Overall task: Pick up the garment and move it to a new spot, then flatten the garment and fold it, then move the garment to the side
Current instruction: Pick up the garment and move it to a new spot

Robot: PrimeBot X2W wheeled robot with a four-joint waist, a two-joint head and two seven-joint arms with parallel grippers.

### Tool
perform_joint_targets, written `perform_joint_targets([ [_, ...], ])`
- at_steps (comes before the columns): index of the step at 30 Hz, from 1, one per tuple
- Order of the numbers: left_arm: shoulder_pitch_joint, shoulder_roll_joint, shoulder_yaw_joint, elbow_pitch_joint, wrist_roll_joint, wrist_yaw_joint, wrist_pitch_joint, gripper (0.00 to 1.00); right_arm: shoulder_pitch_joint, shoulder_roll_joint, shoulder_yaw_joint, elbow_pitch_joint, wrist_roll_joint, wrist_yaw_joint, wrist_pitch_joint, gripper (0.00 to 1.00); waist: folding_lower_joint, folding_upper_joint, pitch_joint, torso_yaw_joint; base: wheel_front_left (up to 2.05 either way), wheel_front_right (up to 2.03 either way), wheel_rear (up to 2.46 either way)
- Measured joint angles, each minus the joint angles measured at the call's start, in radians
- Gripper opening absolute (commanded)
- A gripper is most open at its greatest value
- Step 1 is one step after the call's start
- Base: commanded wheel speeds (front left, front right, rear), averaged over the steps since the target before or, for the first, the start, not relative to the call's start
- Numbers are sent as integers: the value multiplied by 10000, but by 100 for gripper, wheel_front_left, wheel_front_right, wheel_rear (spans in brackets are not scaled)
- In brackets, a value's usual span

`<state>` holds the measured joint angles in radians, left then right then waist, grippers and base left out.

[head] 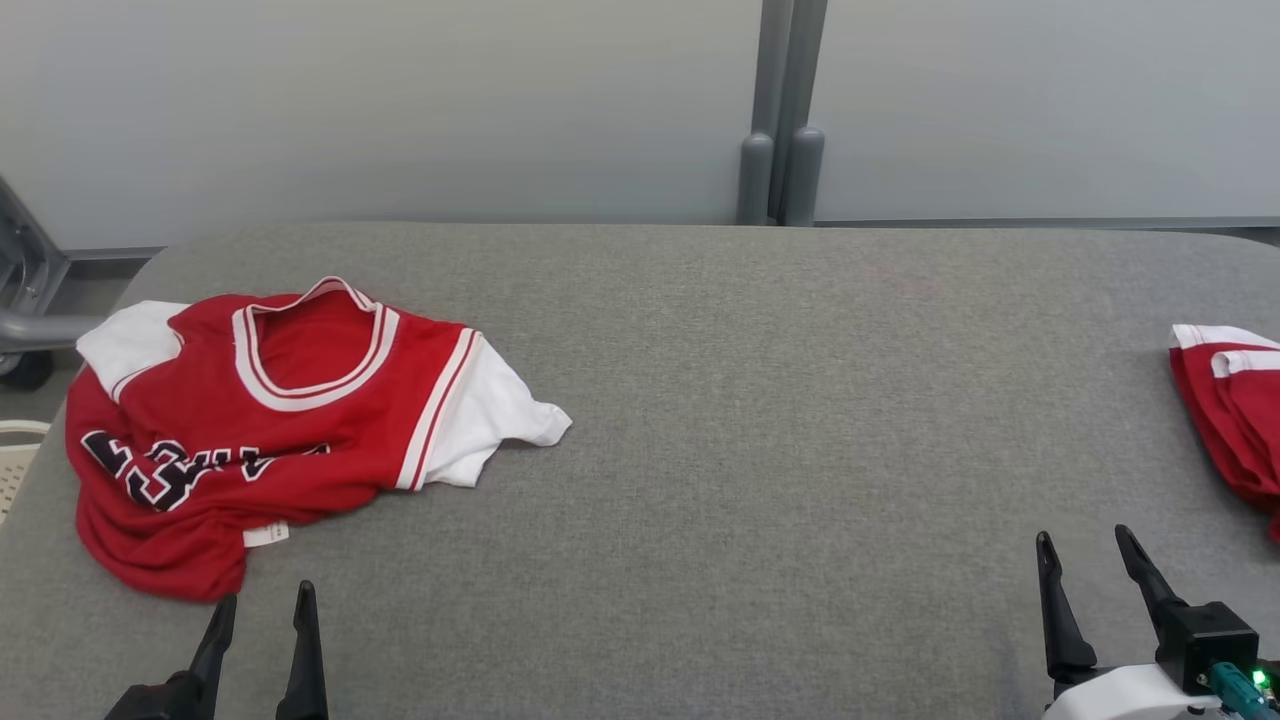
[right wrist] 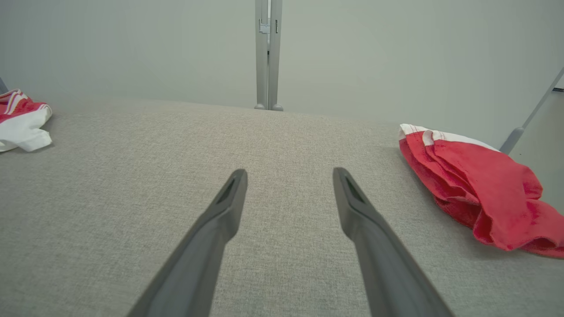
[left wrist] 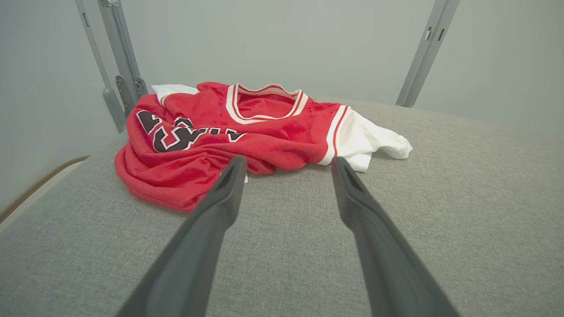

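The garment is a red jersey with white sleeves, a white-trimmed neck and dark lettering. It lies crumpled at the left of the grey padded table, and the left wrist view shows the garment just beyond the fingertips. My left gripper hovers open at the near edge, just short of the garment's hem, holding nothing. Far to the right, my right gripper stands open over bare table, seen as the right gripper in its own wrist view.
A second red and white cloth lies folded at the table's right edge, shown as the cloth in the right wrist view. A grey post stands behind the table against pale panels. A metal frame sits past the left edge.
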<state>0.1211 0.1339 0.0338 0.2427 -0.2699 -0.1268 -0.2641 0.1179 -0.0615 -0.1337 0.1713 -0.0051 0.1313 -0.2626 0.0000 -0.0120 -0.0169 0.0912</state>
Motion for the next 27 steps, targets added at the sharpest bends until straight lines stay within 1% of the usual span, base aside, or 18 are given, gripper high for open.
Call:
perform_joint_targets([
  [6, -40, -13, -2, -105, 67, -10, 0, 100, 12, -12, 280, -25, -23, 0, -2, 100, 0, 0, -15, 684, 0, 0, 0],
  [7, -40, -13, -2, -105, 67, -10, 0, 100, 12, -12, 280, -25, -23, 0, -2, 100, 0, 0, -15, 684, 0, 0, 0],
  [10, 11, -15, 61, -167, 69, -21, 0, 100, -47, -12, 516, -44, -35, 0, 0, 100, 0, 0, -31, 1174, 0, 0, 0],
  [18, 575, -23, 424, -263, -6, -21, 0, 100, -442, 2, 1551, -10, -40, 0, -2, 100, 0, 0, -116, 2588, 0, 0, 0],
  [23, 769, -59, 562, -372, -10, -21, 0, 100, -448, 19, 1772, -2, 23, 0, -2, 100, 0, 0, -210, 3349, 0, 0, 0],
  [27, 872, -128, 637, -497, -12, -21, 0, 100, -436, 23, 1843, -13, 35, 0, -2, 100, 0, 0, -280, 3743, 0, 0, 0],
])
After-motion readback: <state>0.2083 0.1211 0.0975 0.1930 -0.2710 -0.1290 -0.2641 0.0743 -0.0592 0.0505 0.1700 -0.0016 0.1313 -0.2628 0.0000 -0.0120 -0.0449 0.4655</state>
